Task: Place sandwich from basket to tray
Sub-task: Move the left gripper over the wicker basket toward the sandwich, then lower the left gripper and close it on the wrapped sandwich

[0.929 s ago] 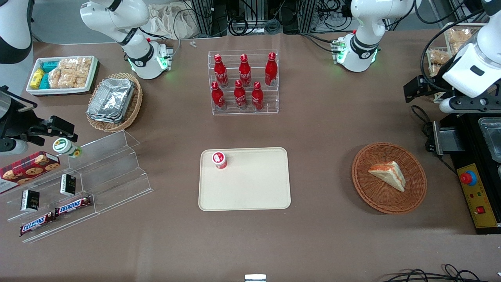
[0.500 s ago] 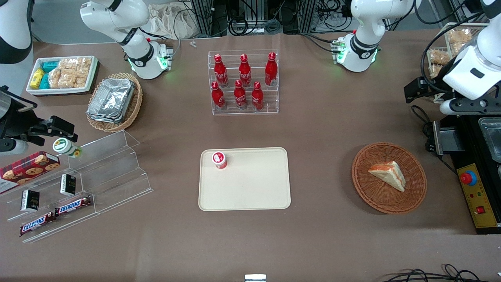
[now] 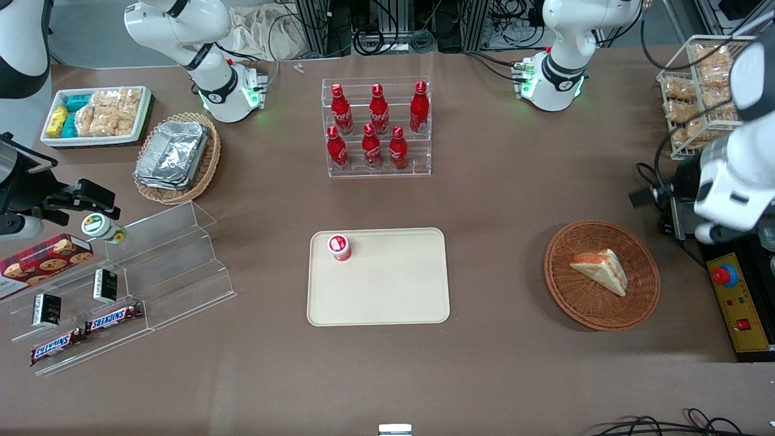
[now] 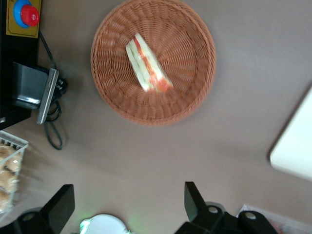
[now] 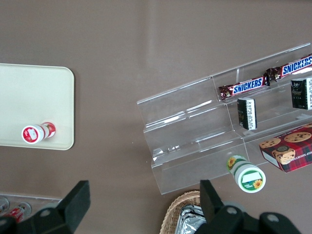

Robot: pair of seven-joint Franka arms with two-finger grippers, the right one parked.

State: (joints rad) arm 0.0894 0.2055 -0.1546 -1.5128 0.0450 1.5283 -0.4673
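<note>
While the sandwich (image 3: pixel 600 270) lies in the basket (image 3: pixel 569 297), the gripper (image 4: pixel 127 210) hangs above bare table beside it.
Its fingers (image 4: pixel 194 198) are spread wide and hold nothing; the tray (image 3: pixel 393 297), well apart, carries a small red-and-white container (image 3: pixel 339 247).

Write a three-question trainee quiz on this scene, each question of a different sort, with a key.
1. True or false: the sandwich already lies on the tray.
2. What stands on the tray? A) a foil tray B) a small red-and-white container C) a Snickers bar
3. Fill in: the tool is open and hovers above bare table, beside the ____.

Key:
1. False; it lies in the basket.
2. B
3. basket
</note>
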